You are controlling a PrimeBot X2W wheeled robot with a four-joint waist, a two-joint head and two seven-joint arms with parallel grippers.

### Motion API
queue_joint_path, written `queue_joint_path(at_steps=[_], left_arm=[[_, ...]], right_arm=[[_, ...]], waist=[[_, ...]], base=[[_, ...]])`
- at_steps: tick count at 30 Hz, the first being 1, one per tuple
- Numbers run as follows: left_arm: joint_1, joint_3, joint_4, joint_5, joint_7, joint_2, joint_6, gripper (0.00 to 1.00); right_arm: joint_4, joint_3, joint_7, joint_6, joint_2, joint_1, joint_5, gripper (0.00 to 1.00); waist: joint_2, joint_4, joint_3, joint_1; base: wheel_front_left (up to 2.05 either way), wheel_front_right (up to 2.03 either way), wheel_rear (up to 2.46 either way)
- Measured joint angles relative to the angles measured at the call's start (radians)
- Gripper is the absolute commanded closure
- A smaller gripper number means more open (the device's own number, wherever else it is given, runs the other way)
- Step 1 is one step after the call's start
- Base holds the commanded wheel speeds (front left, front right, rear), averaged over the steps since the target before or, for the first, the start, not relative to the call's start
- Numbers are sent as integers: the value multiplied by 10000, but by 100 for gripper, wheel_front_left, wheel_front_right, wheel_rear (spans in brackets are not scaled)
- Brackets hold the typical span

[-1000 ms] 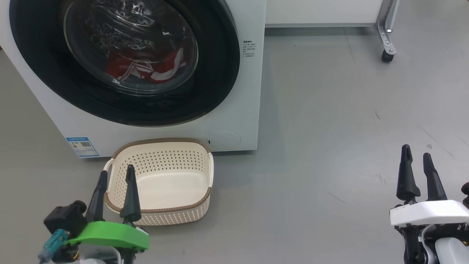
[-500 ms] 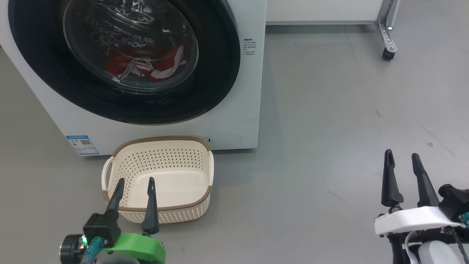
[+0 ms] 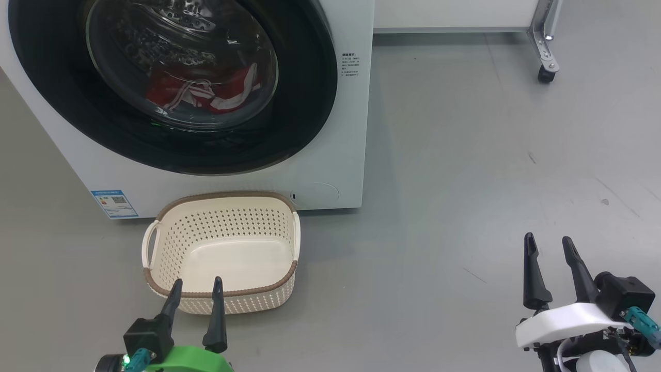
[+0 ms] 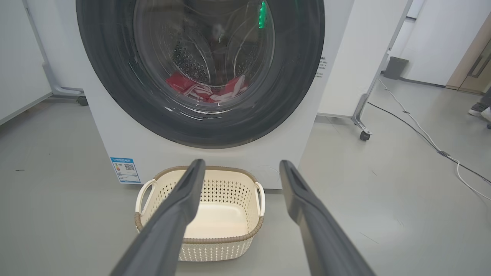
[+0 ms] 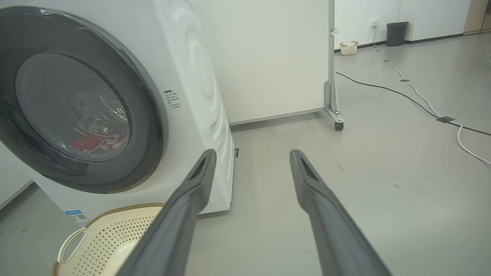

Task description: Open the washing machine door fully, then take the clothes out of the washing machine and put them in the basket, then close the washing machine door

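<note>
Glossy black plastic rings the bulging clear glass of the big round washing machine door, which is shut flat against the large white front-loading washing machine. Through the glass I can see the bright red clothes with white stripes heaped at the bottom of the perforated steel drum. A small blue label is stuck low on the machine's front, near its left corner.

On the grey floor, just in front of the machine and below the door, stands the small cream perforated plastic basket with a brown woven-look rim. Its pale bottom is bare, and it stands close to the machine's foot.

The robot's left hand, on a green mount, sits low just before the basket's near wall. Its two long dark fingers are spread apart, point towards the machine and grip nothing. The right hand, on a white mount, is well off to the right over bare floor. Its fingers are likewise spread and hold nothing, and it is well apart from both basket and machine.

Behind the machine stands a white panel on a metal leg with a black caster, and a white cable trails across the floor beyond it.
</note>
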Motion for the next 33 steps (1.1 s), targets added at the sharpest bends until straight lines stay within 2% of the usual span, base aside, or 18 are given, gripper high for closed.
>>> queue_joint_path(at_steps=[33], left_arm=[[-146,-146,543,-155,0,0,121,0]], right_arm=[[727,272,100,-4,-6,-59,-226,0]], waist=[[0,31,-70,0]], base=[[0,0,0]])
